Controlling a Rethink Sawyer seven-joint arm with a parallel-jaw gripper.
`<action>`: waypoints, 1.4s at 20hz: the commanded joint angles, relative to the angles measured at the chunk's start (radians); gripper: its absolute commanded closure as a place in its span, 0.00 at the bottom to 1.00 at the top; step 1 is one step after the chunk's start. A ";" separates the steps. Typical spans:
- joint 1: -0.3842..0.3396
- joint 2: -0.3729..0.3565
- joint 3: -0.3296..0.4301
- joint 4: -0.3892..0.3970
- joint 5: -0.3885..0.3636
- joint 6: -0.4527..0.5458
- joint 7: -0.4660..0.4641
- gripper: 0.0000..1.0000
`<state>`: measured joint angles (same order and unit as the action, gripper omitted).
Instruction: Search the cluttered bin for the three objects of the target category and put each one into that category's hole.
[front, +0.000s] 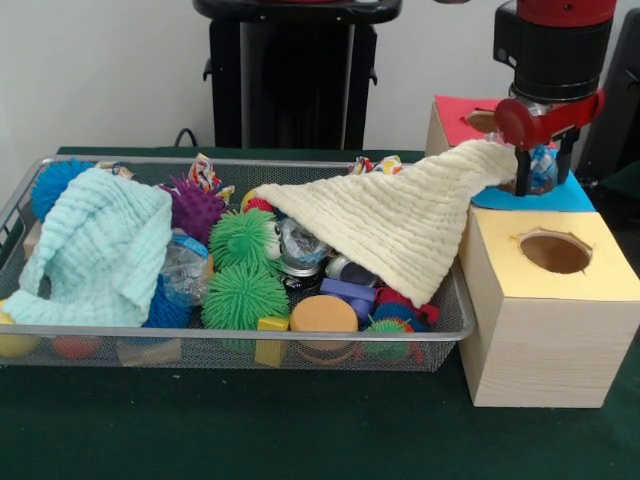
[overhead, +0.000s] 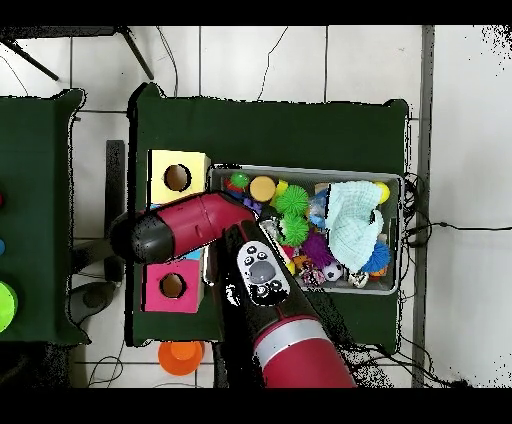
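Observation:
My gripper hangs at the right, just above the blue-topped box. It is shut on a small clear object with blue and white in it. The wire bin holds spiky balls, blocks, clear containers and two cloths. A cream cloth drapes from the bin onto the blue box. The yellow-topped box with its round hole stands nearest, and the red-topped box is behind. In the overhead view my arm hides the gripper and the blue box.
A light-blue cloth covers the bin's left part. Green spiky balls and a purple one lie mid-bin. From overhead, the yellow box and red box flank my arm, left of the bin.

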<state>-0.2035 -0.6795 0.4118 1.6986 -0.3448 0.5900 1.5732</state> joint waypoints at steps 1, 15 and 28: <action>-0.036 -0.027 -0.142 0.017 -0.122 -0.140 0.131 0.00; -0.025 -0.165 -0.149 0.108 -0.071 -0.096 0.097 0.00; -0.052 -0.118 -0.154 0.080 -0.091 -0.053 0.044 0.00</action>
<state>-0.2324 -0.8596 0.2818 1.7579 -0.3766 0.5247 1.5732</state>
